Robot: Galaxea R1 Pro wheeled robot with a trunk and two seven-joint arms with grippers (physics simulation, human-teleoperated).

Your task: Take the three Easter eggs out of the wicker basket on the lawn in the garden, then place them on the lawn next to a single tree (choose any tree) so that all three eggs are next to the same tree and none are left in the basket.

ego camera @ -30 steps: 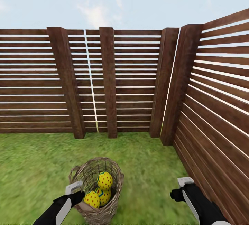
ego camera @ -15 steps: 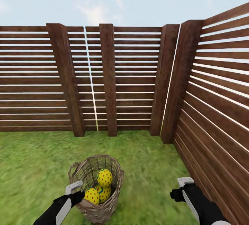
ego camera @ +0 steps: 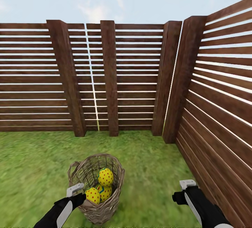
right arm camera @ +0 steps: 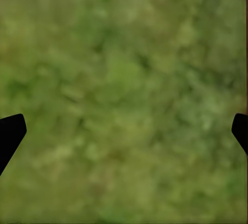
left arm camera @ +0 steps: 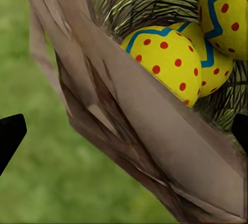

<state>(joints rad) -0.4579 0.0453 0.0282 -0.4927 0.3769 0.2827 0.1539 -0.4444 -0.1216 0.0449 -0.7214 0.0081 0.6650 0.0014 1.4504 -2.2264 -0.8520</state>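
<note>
Three small yellow Easter eggs with red dots and blue zigzag bands sit inside the brown woven wicker basket [ego camera: 96, 193] with open sides, which stands upright on the short green grass lawn [ego camera: 31, 172]. One egg [ego camera: 105, 177] lies on top, a second egg [ego camera: 92, 195] rests low by the near rim, and a third egg [ego camera: 105, 192] is partly hidden between them. A small loop handle sticks up on the basket's far left rim.

The left claw [ego camera: 77, 192] hangs right beside the basket's near wall. In the left wrist view its two dark fingertips [left arm camera: 10, 136] are spread wide apart, one over the grass and one over the basket. The right claw [ego camera: 182, 191] hovers over bare grass, well apart from the basket, and its fingertips [right arm camera: 10, 133] are wide apart too.

A brown slatted wooden fence [ego camera: 115, 81] runs behind the lawn and turns a corner along the right side, under a pale blue sky
</note>
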